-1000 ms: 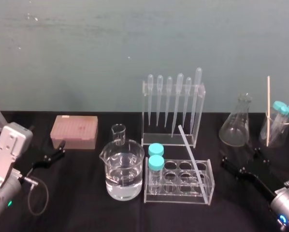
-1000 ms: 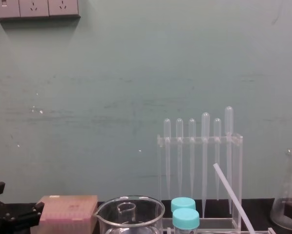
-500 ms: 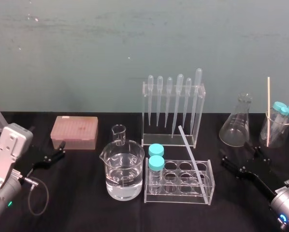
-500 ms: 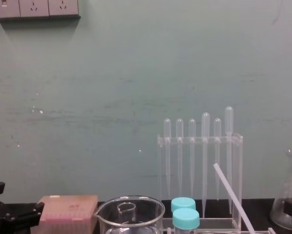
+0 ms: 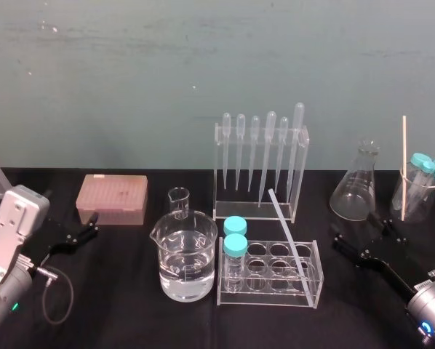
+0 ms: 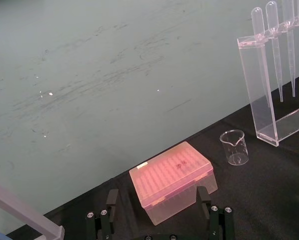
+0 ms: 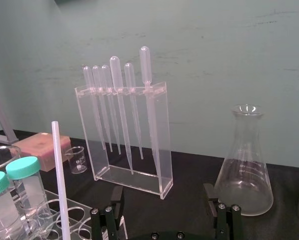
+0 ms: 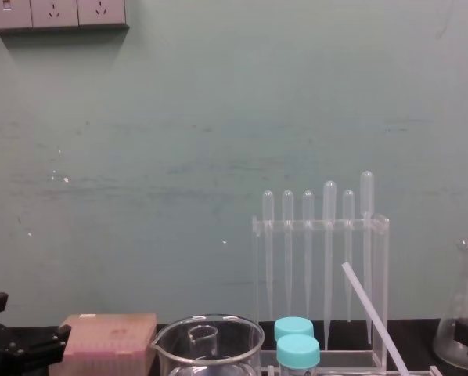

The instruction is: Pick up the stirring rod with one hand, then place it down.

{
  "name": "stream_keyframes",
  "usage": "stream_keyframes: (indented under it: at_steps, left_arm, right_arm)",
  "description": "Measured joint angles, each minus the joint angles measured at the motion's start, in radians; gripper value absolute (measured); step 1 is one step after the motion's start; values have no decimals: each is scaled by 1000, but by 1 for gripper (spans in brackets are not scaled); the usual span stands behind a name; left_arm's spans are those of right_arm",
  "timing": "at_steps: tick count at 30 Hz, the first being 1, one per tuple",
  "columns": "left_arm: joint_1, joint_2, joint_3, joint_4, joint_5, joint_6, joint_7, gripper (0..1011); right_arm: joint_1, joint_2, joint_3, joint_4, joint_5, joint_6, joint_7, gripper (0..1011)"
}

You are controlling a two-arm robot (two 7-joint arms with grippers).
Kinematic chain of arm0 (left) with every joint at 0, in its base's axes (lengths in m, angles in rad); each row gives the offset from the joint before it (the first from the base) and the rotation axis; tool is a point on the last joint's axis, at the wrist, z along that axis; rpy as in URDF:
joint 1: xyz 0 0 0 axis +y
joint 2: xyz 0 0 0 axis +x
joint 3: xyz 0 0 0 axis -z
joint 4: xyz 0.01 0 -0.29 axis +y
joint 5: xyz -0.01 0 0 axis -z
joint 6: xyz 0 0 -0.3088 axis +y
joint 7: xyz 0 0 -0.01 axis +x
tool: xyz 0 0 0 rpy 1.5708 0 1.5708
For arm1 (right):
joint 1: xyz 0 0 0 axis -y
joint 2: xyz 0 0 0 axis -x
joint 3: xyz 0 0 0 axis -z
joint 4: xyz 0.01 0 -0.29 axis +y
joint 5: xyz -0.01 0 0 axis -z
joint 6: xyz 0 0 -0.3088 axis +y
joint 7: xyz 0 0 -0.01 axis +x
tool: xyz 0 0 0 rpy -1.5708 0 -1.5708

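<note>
Two arms flank the clear acrylic test-tube rack (image 5: 265, 298) on the black worktop (image 5: 130, 320). The black right end effector (image 5: 359, 234) sits near the rack's right side, fingers spread wide and empty. The black left end effector (image 5: 76, 233), well off the rack's left, is likewise spread and empty. The long translucent-white stirring rod (image 5: 289, 238) leans tilted in the rack's right end.

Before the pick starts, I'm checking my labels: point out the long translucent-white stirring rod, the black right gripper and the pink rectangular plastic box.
stirring rod (image 5: 289, 241): head view, middle of its shaft.
right gripper (image 7: 162, 189): right wrist view, midway between its open fingertips.
pink box (image 5: 113, 190): head view, middle of its top.
</note>
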Motion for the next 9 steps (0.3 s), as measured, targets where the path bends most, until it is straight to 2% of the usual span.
stream_keyframes:
  at_steps: [9]
  left_arm:
    - [0,0,0,0,0,0,0,1000]
  right_arm:
    - [0,0,0,0,-1,-1,0,1000]
